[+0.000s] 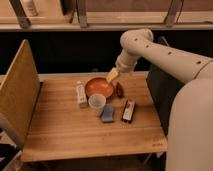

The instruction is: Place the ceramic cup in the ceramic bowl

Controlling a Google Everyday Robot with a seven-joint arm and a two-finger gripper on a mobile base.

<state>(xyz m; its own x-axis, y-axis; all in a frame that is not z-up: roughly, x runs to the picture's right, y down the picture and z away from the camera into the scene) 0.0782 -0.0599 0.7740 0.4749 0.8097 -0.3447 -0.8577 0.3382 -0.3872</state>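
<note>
The gripper (112, 76) is hovering by the ceramic bowl (99, 89), can't tell if it's open; ceramic cup (97, 105) is sitting just in front.

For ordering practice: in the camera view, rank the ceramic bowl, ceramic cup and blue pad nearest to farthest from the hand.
1. Ceramic bowl, beside the hand at its back rim.
2. Ceramic cup, before the bowl.
3. Blue pad, frontmost.

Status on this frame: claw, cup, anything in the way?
Claw at far rim of ceramic bowl. Ungrasped ceramic cup upright in front of it. White bottle beside cup.
</note>
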